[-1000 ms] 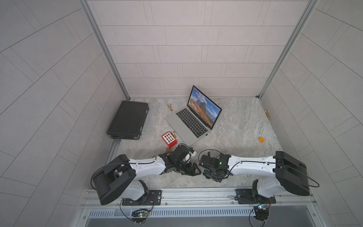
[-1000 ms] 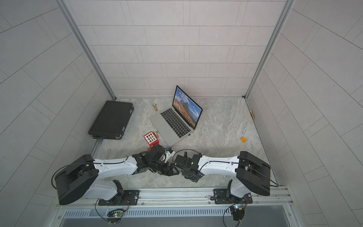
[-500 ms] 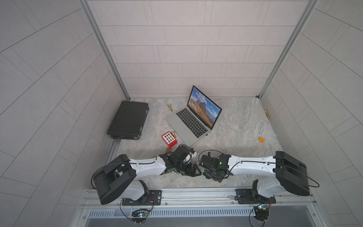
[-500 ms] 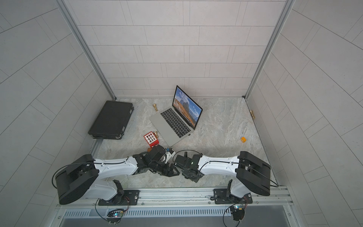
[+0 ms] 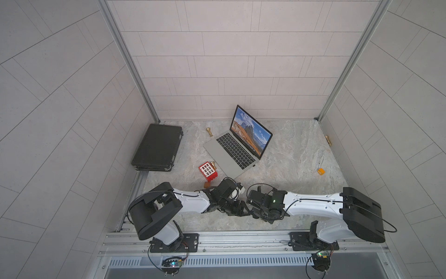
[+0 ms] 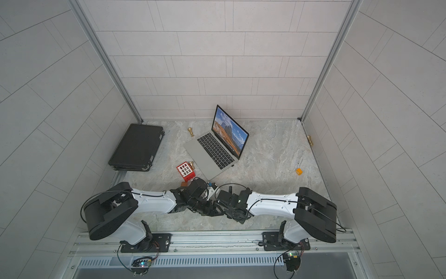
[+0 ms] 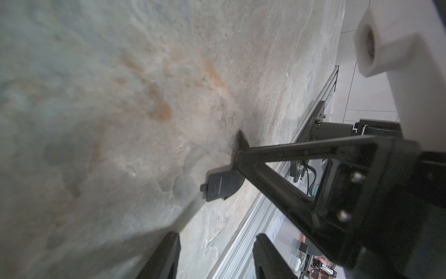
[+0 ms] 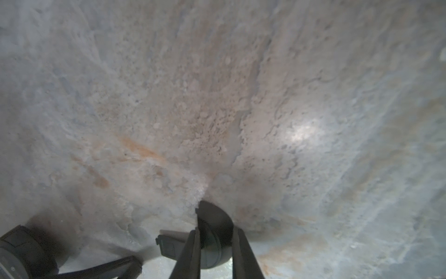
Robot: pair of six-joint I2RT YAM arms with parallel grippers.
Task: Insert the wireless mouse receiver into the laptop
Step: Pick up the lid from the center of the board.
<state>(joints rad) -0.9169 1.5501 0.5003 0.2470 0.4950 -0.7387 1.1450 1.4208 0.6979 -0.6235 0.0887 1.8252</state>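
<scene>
Right end effector (image 8: 216, 229) clamped on black mouse cover (image 8: 212, 216); left end effector (image 7: 217, 235) apart, empty, just beside; wireless mouse receiver not discernible; laptop (image 5: 231, 154) well ahead, nearer left arm.

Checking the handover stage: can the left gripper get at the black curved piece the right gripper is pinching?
Probably yes. The left gripper stands open just short of the black curved piece, whose tabbed end juts clear of the right gripper; only bare table lies between.
</scene>
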